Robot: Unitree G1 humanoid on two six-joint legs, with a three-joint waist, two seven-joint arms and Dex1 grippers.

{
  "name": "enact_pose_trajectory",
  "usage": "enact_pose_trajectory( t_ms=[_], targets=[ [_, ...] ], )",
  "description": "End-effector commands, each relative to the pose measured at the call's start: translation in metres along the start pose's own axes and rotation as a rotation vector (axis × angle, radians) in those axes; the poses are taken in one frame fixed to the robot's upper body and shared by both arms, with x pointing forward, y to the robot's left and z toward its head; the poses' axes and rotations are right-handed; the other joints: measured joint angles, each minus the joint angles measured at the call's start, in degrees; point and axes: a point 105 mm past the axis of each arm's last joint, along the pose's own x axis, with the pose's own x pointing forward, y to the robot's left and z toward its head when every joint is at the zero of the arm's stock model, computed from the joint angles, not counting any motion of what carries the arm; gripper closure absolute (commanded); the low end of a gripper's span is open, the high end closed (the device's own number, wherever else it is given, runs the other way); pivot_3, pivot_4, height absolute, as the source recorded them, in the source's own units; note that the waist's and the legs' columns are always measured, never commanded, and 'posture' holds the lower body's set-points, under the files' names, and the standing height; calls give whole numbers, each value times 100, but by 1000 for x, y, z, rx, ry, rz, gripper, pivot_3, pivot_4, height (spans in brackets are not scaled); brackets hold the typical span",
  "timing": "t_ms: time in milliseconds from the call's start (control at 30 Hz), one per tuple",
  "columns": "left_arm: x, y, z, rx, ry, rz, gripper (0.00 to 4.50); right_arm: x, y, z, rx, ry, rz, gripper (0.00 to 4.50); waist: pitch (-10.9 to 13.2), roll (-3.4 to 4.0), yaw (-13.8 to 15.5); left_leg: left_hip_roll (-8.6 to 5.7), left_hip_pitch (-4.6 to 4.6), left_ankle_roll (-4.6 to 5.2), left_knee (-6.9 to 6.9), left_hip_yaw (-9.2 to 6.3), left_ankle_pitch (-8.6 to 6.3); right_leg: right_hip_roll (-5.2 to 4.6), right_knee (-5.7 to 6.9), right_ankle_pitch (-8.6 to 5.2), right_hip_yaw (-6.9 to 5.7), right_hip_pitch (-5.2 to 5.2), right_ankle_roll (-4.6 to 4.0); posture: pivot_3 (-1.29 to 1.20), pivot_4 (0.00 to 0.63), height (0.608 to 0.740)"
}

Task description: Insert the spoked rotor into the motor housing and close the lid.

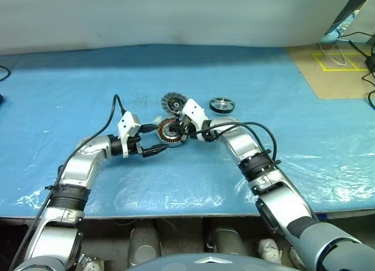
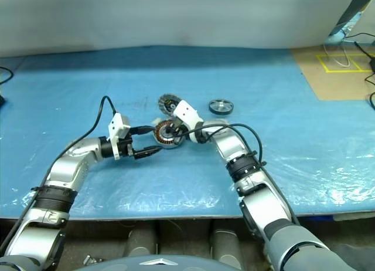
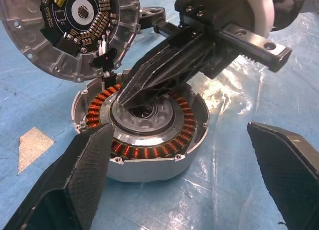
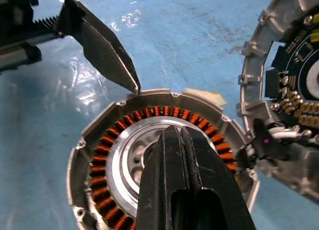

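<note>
Matt grey metal motor housing [image 3: 149, 160], glossy copper windings [image 3: 149, 153], shiny blue plastic sheet [image 1: 176, 177]

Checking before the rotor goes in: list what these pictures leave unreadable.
- Round silver motor housing with copper windings: in the right wrist view the shut right gripper fingers cover its hub.
- Black-rimmed spoked rotor: too small in the head views to judge its spokes.
- Silver lid: cut off by the left wrist view's edge.

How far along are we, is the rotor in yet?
Not yet. The spoked rotor lies apart on the blue table. The right gripper is shut, tips at the motor housing hub; the left gripper is open beside it. The lid is off.
</note>
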Motion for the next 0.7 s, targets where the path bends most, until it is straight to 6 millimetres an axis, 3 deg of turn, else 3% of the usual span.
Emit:
enact_pose_trajectory(
  t_ms=[33,167,300,400,600,700],
  targets=[
    [0,-1,9,31,-20,-3,0,1,4,-27,-26,108,11,4475,0,0,0,0,2,0,0,0,0,0,0,0,0,2,0,0,150,740],
    [-1,0,8,32,-18,-2,0,1,15,-37,-104,151,60,4475,-3,-1,0,-1,12,0,1,0,0,-1,0,0,1,11,0,0,150,740],
    [-1,1,6,31,-18,-3,0,1,26,-33,-178,138,103,4475,-4,-1,1,-1,19,0,1,0,0,-1,0,0,2,17,0,0,150,740],
    [-1,1,5,30,-17,-3,0,-1,24,-37,-232,170,88,4475,-4,-1,1,-2,19,0,1,0,0,-1,-2,0,2,17,0,0,150,740],
    [-1,3,4,33,-19,-4,0,-9,0,-48,-128,238,-15,4475,-6,0,-2,-2,28,0,0,0,0,-1,-1,-1,5,22,-1,0,150,740],
    [0,3,4,33,-22,-6,0,-13,-4,-31,-22,147,-20,4475,-6,0,18,-2,39,1,1,1,-1,-4,-2,-2,5,33,-2,0,150,740]
  ],
)
